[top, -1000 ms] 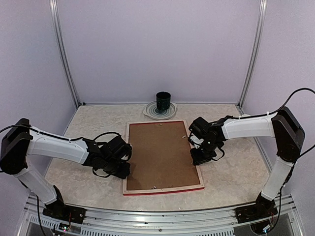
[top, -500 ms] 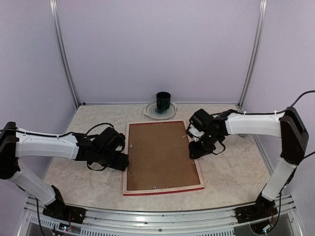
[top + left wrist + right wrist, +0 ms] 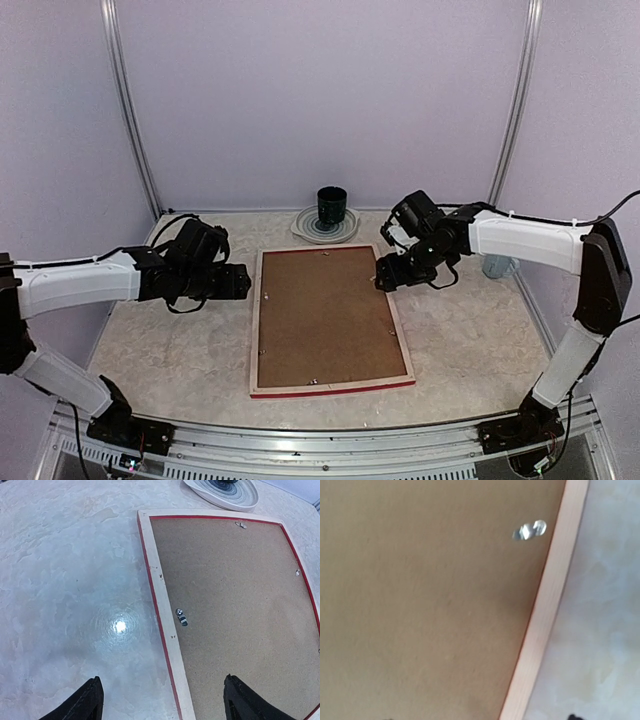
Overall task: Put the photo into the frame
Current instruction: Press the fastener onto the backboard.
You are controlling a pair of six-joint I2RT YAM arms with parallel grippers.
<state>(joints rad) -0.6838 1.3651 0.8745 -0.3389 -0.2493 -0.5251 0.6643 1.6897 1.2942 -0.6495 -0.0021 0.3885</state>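
Enclosure: walls [image 3: 320,100] pale lilac, plain, closing left, far and right sides. Posts [image 3: 128,110]: two aluminium uprights, one at each far corner of table. Table [image 3: 470,340]: pale marbled stone-look top, glossy. Rail [image 3: 320,440]: metal profile along near edge. Light: round glare [image 3: 119,626] on left part of top.

Pale, marbled tabletop [image 3: 470,340], glossy, with a bright spot of glare on the left half. Flat near the middle, back side up: a large frame [image 3: 330,386] with pale wood rails and a red outer edge, filled by a brown board [image 3: 325,315] and dotted with small metal clips [image 3: 181,616]. Just beyond its far end, a striped plate [image 3: 304,228]. Far right, a pale blue thing [image 3: 495,268], partly hidden, too unclear to name.
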